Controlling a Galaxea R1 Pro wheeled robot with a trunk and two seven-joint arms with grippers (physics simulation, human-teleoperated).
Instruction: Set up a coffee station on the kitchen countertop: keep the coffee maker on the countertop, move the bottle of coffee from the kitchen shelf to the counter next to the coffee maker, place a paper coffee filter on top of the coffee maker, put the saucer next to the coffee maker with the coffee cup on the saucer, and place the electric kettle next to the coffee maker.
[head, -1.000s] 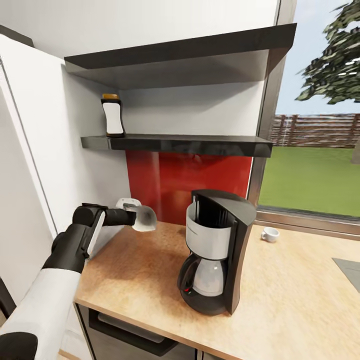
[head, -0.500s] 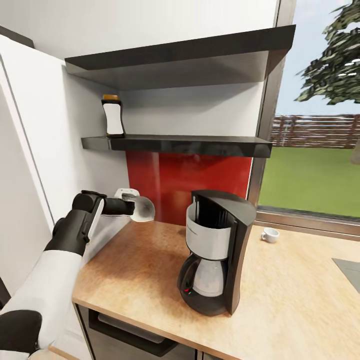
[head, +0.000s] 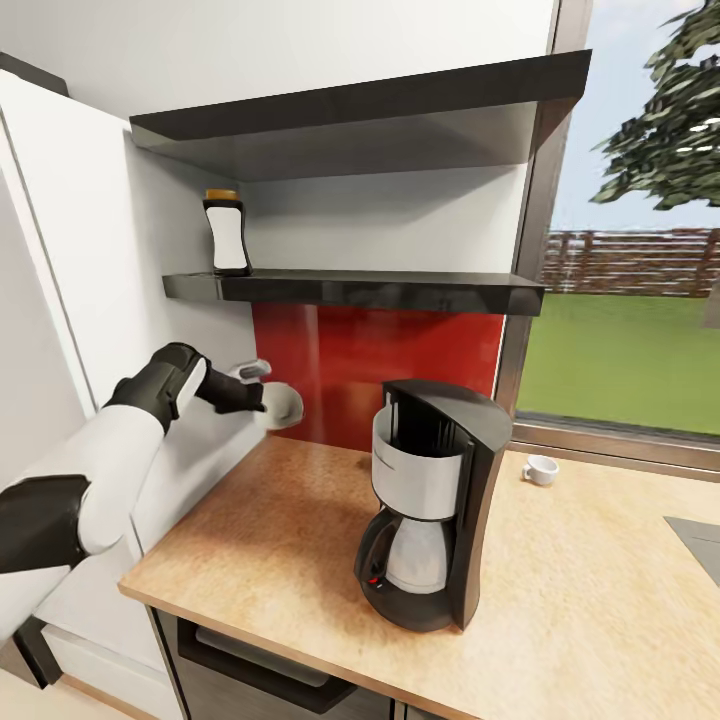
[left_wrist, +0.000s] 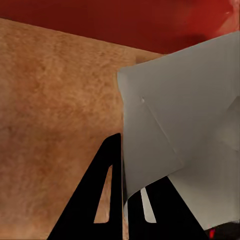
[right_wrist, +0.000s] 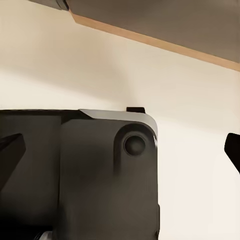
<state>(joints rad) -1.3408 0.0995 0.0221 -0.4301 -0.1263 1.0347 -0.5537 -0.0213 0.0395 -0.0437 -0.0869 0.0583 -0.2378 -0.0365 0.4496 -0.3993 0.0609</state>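
The black coffee maker (head: 435, 500) with its white carafe stands on the light-wood kitchen countertop (head: 290, 530). My left gripper (head: 252, 396) is shut on the white paper coffee filter (head: 279, 406), held in the air left of the machine, in front of the red backsplash. In the left wrist view the filter (left_wrist: 185, 130) sits between the black fingers (left_wrist: 107, 200). The bottle of coffee (head: 226, 235) stands at the left end of the black kitchen shelf (head: 380, 290). A white coffee cup (head: 540, 468) sits on the counter by the window. My right gripper (right_wrist: 120, 150) shows dark fingertips set wide apart.
A second black shelf (head: 370, 105) hangs above the first. A white panel (head: 90, 300) rises beside my left arm. The steel sink's corner (head: 700, 540) shows at the far right. The right wrist view looks at part of my own dark body (right_wrist: 100, 180) and pale floor.
My left arm has risen and drawn slightly left, lifting the paper filter from just above the counter's back corner to mid-height before the backsplash.
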